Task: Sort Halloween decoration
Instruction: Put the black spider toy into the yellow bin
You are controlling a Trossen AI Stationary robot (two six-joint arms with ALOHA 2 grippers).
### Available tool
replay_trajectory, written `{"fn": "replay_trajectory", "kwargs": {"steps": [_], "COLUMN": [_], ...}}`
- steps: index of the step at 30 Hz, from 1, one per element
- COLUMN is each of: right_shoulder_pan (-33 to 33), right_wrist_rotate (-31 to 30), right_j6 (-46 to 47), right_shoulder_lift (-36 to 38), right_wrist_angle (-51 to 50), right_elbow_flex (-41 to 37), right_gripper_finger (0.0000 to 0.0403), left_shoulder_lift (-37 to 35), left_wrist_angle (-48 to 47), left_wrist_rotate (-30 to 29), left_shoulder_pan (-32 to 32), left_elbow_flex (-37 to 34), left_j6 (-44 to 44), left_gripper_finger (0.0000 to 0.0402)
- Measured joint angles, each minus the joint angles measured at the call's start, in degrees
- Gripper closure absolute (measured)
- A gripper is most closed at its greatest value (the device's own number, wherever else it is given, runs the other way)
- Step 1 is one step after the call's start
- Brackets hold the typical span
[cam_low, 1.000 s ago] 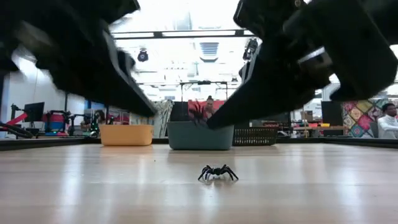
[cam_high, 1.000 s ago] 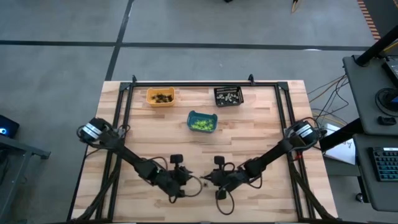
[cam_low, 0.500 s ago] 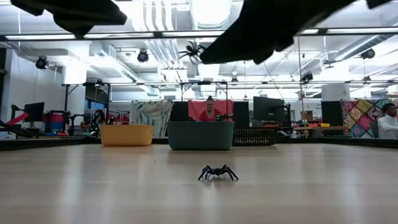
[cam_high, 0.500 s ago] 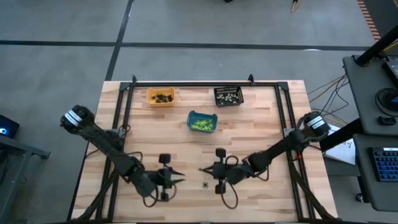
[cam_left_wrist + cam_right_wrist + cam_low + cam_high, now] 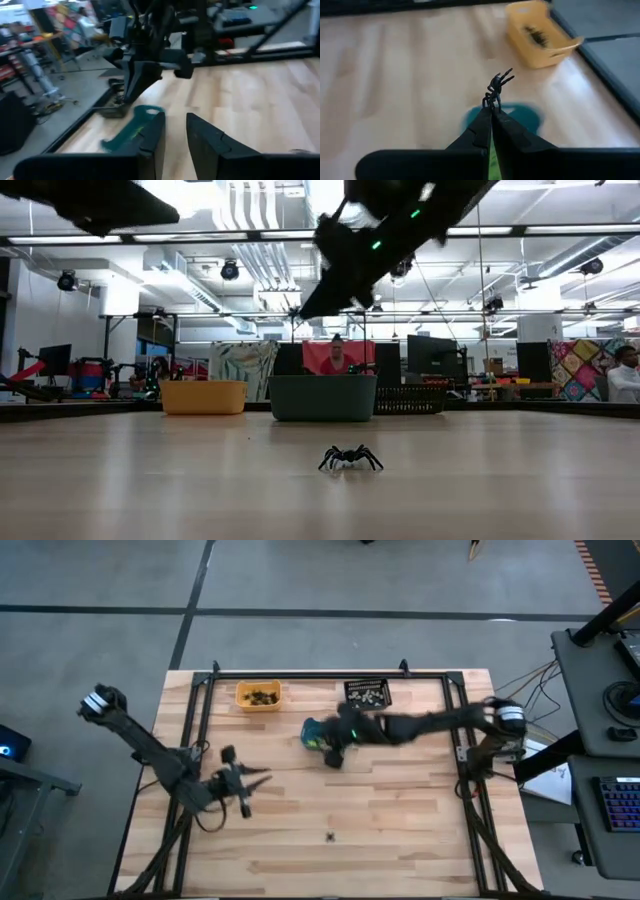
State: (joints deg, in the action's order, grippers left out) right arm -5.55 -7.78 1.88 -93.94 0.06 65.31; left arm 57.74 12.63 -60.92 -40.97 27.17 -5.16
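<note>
- Fingers (image 5: pixel 487 131) of the right gripper (image 5: pixel 491 111) are pressed together, pinching a black spider (image 5: pixel 497 90) by its legs, above the teal bin (image 5: pixel 318 735) at mid-table.
- Left gripper (image 5: pixel 175 131) hovers over the table's left side (image 5: pixel 255 780), fingers slightly parted, apparently empty.
- Second black spider (image 5: pixel 349 457) lies alone on the near table (image 5: pixel 150 480).
- Orange bin (image 5: pixel 258 695) and black bin (image 5: pixel 367 694) stand at the far edge, both holding trinkets.

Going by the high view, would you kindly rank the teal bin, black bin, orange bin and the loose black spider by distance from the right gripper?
From the right gripper:
1. Teal bin, directly beside it.
2. Black bin, at the far edge.
3. Orange bin.
4. The loose black spider near the front edge.
</note>
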Motion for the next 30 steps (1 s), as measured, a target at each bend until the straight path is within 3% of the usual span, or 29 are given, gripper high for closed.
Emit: {"fn": "replay_trajectory", "kwargs": {"steps": [6, 16, 19, 27, 30], "right_shoulder_pan": [-9.1, -12.9, -12.8, -9.7, -8.4], "right_wrist_rotate": [6.7, 6.8, 6.8, 8.3, 8.3], "right_j6": [-5.0, -9.0, -10.3, -13.5, -13.5], "right_shoulder_lift": [-10.1, -24.3, -24.9, -22.4, -22.3], "right_wrist_angle": [0.1, -9.0, -15.9, -49.3, -57.1], "right_elbow_flex": [10.9, 31.2, 35.3, 44.8, 46.7], "right_gripper_finger": [0.0394, 0.0394, 0.0394, 0.0394, 0.0394], "left_shoulder_lift": [-12.2, -23.2, -23.8, -22.4, -21.0], "left_wrist_angle": [1.4, 3.3, 3.3, 3.2, 3.0], "left_wrist_rotate": [-1.8, -4.3, -4.3, -4.1, -4.1], "left_shoulder_pan": [0.5, 0.6, 0.6, 0.6, 0.6], "left_elbow_flex": [-7.6, -10.8, -10.8, -10.8, -10.8], "left_j6": [0.0, -0.7, -1.1, -5.0, -5.2], "left_gripper_finger": [0.0340, 0.0340, 0.0340, 0.0340, 0.0340]}}
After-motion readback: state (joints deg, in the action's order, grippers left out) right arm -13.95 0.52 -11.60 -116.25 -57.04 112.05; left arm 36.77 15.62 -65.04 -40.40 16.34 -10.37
